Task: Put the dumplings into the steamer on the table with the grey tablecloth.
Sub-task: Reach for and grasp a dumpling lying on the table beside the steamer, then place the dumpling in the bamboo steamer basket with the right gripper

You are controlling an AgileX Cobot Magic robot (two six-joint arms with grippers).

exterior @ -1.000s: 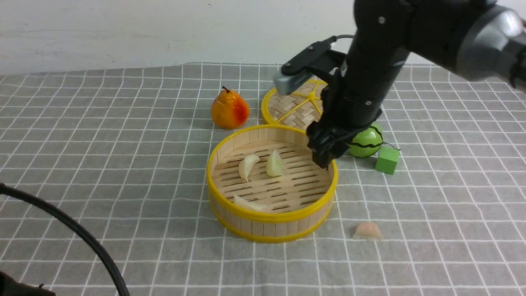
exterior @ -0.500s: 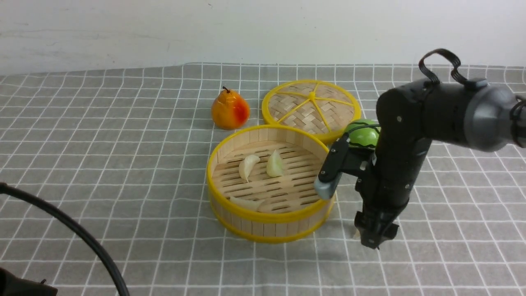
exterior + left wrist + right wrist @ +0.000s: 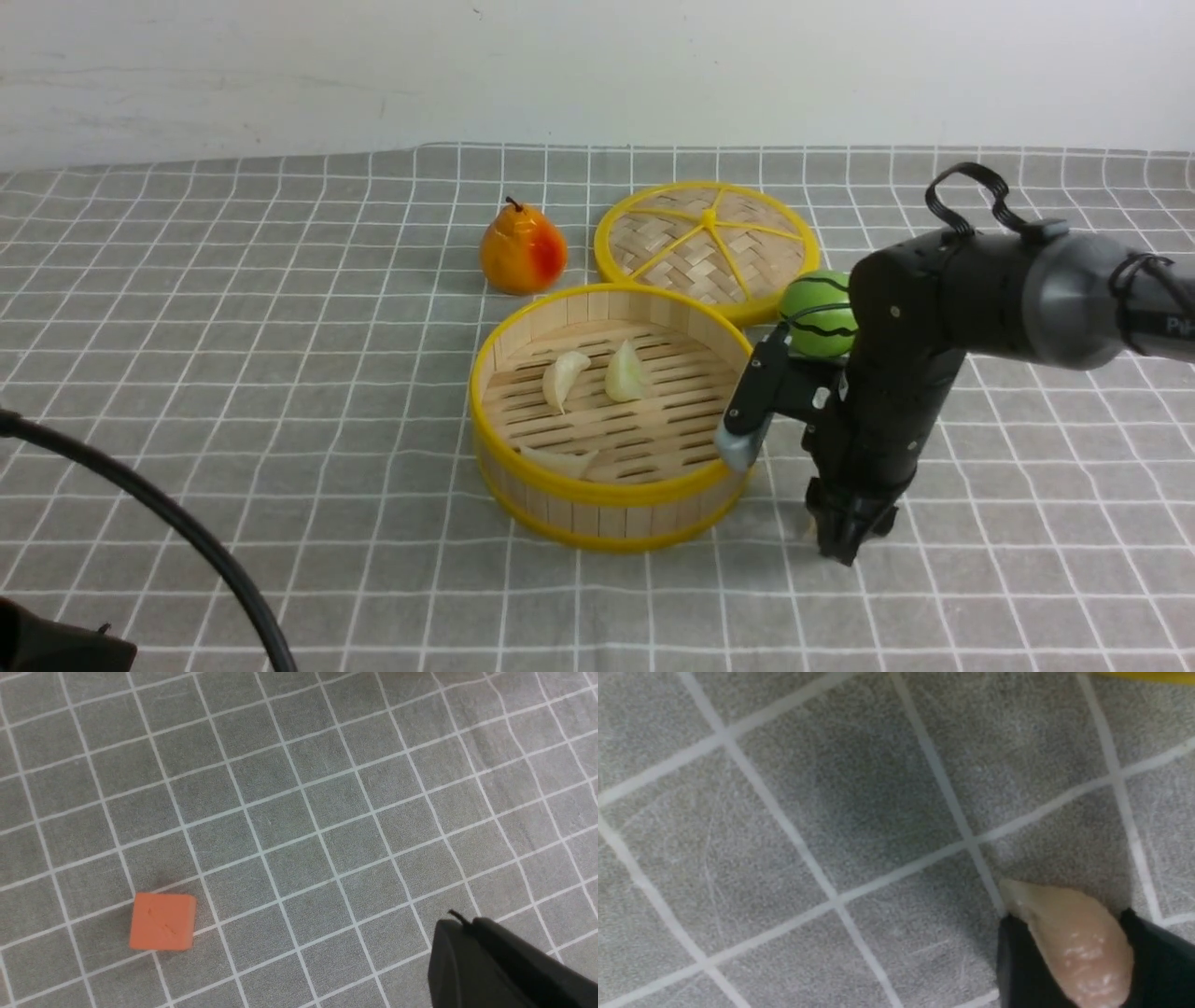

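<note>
- Grey tablecloth (image 3: 280, 373) lies open around your right gripper (image 3: 845, 551), with the steamer (image 3: 616, 490) just beside it.
- Its jaws pinch the pinkish dumpling (image 3: 1069, 938) (down at cloth level); three dumplings (image 3: 565, 373) sit inside the steamer.
- Your left gripper (image 3: 467, 952) is closed.

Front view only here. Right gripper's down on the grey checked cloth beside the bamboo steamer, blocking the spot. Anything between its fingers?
Observer: Yes. Right wrist view shows the pinkish crescent dumpling between the black fingers of the right gripper, both against its sides.
Operator: Off the cloth?
Observer: Doesn't look so; its tip appears to rest on the grey white-gridded tablecloth.
Operator: Left side?
Observer: Left wrist view shows a small orange cube lying on the cloth, outside your frame.
</note>
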